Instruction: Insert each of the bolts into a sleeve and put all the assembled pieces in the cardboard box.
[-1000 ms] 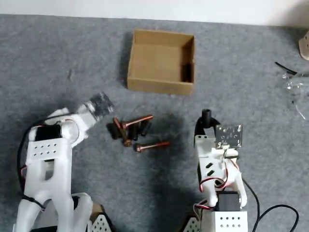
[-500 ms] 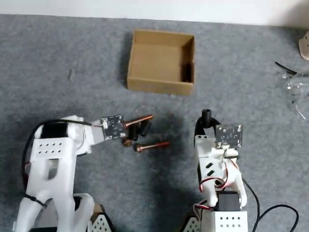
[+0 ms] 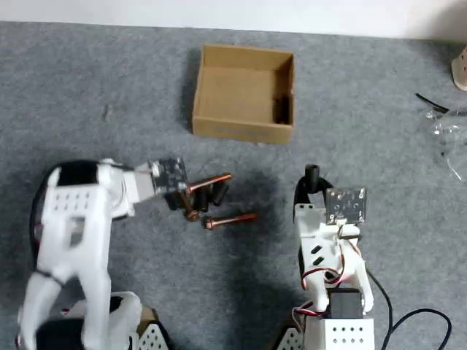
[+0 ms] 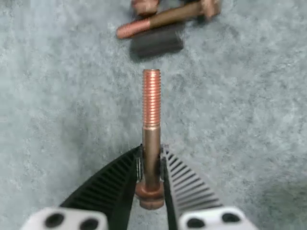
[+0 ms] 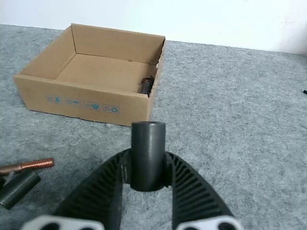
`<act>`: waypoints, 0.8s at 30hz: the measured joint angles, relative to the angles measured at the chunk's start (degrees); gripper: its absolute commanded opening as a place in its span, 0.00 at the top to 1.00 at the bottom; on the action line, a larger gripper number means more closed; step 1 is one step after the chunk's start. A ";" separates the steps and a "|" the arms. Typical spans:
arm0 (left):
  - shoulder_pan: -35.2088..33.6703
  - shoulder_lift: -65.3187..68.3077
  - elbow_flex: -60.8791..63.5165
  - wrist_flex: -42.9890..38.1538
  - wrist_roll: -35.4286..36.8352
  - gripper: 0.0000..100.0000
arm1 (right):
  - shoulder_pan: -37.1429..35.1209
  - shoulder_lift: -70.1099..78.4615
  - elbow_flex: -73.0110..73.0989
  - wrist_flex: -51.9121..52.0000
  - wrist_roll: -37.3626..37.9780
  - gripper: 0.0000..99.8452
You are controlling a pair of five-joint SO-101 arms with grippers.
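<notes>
My left gripper [image 4: 151, 152] is shut on a copper bolt [image 4: 151, 115] just above its head, the threaded end pointing away over the grey carpet. Beyond it lie a black sleeve [image 4: 158, 42] and another bolt [image 4: 168, 17]. In the high view the left arm's wrist [image 3: 169, 175] is at the left edge of the cluster of bolts [image 3: 230, 219] and sleeves [image 3: 217, 192]. My right gripper [image 5: 147, 161] is shut on an upright black sleeve [image 5: 148, 148], also seen in the high view. The cardboard box [image 3: 244, 130] stands at the back and holds one dark assembled piece [image 3: 281, 109].
Clear plastic scraps and a black wire [image 3: 438, 117] lie at the far right, with a pale object [image 3: 460, 67] at the edge. Open carpet lies between the cluster and the box. A white wall runs along the back.
The left arm shifted slightly beside the cluster and its wrist turned; its gripper now sits over the bolts. The right arm and its sleeve have not moved.
</notes>
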 measured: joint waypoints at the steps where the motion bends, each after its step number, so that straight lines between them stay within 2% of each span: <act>1: -0.18 3.69 -2.11 0.00 0.00 1.00 | 0.00 0.00 0.00 0.00 0.00 1.00; 8: -0.18 24.88 -13.98 1.58 -0.09 1.00 | 0.00 0.00 0.00 0.00 0.00 1.00; 12: -0.18 26.55 -16.79 4.40 -0.09 0.99 | 0.00 0.00 0.00 0.00 0.00 1.00; 17: -0.18 26.55 -16.97 5.01 -0.09 0.85 | 0.00 0.00 0.00 0.00 0.00 1.00; 24: -0.70 26.55 -17.23 5.01 -0.09 0.85 | 0.00 0.00 0.00 0.00 0.00 1.00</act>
